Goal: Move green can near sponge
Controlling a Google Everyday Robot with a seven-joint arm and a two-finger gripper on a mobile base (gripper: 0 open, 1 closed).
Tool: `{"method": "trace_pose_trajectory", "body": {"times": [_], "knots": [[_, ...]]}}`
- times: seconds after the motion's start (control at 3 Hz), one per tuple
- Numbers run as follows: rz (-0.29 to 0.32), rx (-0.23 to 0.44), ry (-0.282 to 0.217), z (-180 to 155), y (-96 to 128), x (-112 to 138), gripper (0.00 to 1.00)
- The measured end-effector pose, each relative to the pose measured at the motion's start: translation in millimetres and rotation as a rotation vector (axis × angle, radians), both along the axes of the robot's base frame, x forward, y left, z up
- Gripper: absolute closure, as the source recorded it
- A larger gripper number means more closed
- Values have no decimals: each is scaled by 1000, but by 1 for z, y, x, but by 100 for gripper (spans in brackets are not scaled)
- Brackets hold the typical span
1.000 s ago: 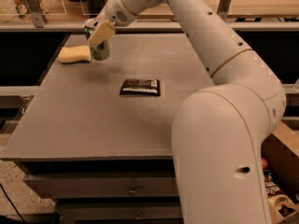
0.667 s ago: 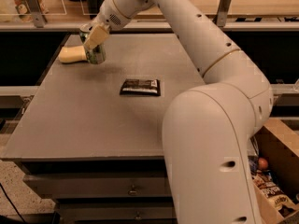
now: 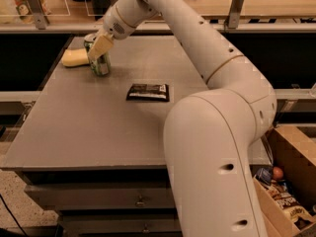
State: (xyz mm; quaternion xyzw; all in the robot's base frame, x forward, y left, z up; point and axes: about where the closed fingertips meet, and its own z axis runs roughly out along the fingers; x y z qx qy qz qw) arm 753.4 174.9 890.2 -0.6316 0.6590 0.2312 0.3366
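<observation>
The green can (image 3: 100,63) stands near the far left of the grey table (image 3: 98,127), slightly tilted, its base at the table top. The pale yellow sponge (image 3: 75,58) lies just to its left, almost touching it. My gripper (image 3: 98,47) reaches in from the upper right and is opening around the can's upper part. One pale finger (image 3: 100,46) crosses the front of the can, and the other is hidden behind it.
A flat dark rectangular packet (image 3: 148,92) lies near the middle of the table. My arm's large white body (image 3: 212,147) fills the right foreground. A cardboard box of snacks (image 3: 286,191) sits on the floor at the right. A rail and shelving run behind the table.
The gripper has carried the can down and a little left, from above the table to the table top right beside the sponge. The sponge and the packet have not moved.
</observation>
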Motion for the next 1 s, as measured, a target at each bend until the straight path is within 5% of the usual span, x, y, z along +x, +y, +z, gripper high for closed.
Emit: {"method": "trace_pose_trajectory", "body": {"times": [0.67,1.0], "knots": [[-3,0,15,-6,0,0,13],[-11,-4,12,-5,-6,1,0]]}}
